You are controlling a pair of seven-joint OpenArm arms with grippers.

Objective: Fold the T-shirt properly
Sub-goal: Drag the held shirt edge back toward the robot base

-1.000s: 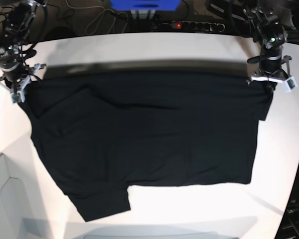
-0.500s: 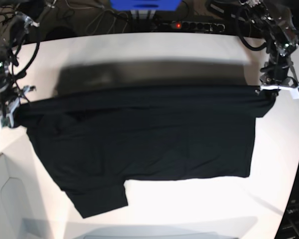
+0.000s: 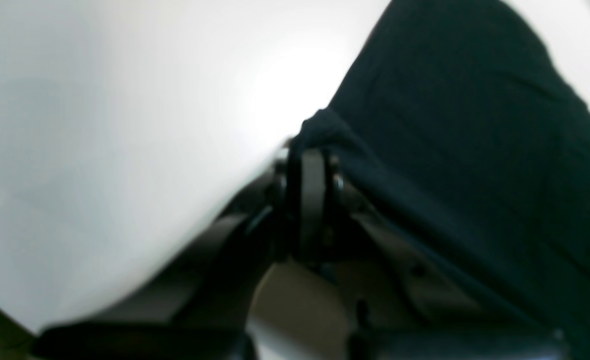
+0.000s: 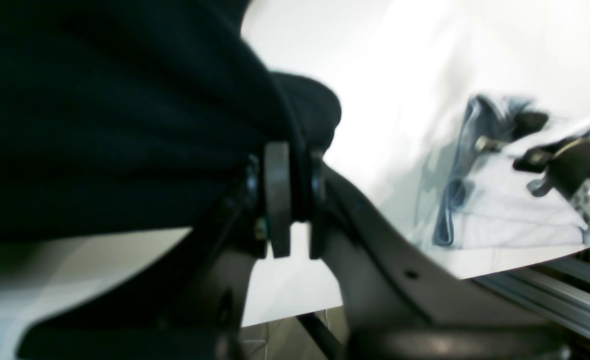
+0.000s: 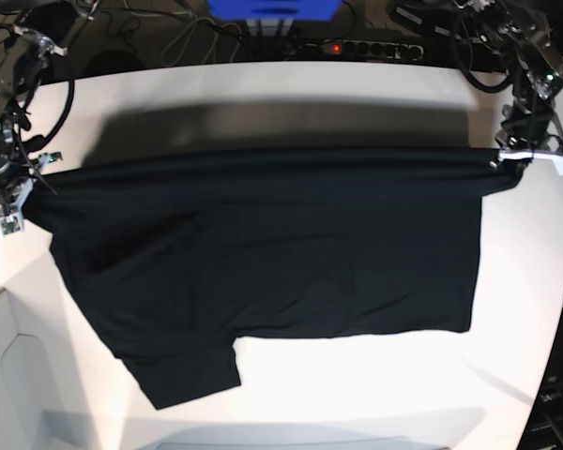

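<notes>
I have the T-shirt (image 5: 263, 262) pinched at both far corners, my left gripper (image 5: 518, 159) and right gripper (image 5: 19, 192) each clenched on cloth, its far edge stretched taut and lifted over the white desk (image 5: 375, 394). Next, I judge, I let go of that edge at the far side. Cables (image 5: 169, 37) crowd the desk's far edge.

White table (image 5: 357, 394) seen under bright light, black power strip (image 5: 361, 47) with a red lamp placed behind it, blue box (image 5: 272, 9) set beside tangled cables (image 5: 183, 37)
</notes>
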